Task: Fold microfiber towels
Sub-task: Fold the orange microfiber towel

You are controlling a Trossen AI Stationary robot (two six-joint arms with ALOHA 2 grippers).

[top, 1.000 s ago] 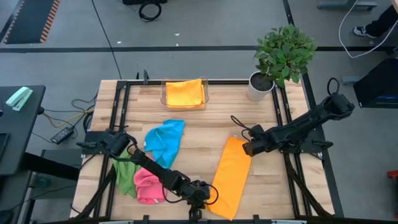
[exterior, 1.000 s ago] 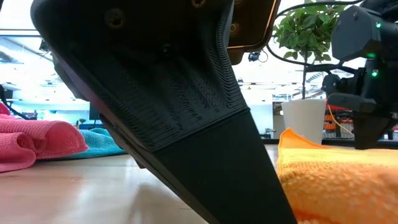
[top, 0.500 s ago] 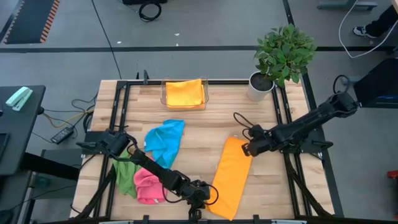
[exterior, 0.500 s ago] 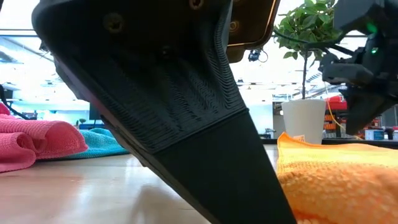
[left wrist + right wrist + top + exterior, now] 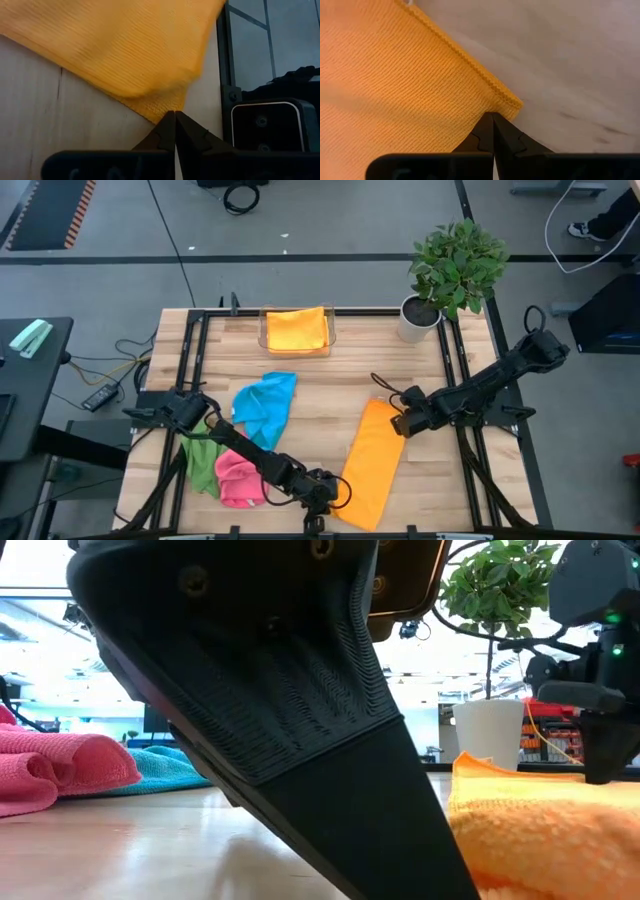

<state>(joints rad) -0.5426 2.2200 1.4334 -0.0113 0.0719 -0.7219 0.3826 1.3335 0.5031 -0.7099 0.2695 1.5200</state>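
Pinching one corner each, both grippers are clamped on the long orange towel lying on the worktop. The left gripper grips the corner at the near edge; the right gripper grips the far right-hand corner, toward the right edge. A blue towel lies mid-worktop, with pink towel and green towel bunched near the left edge. Another orange towel sits in a clear tray at the far edge, beside a potted plant.
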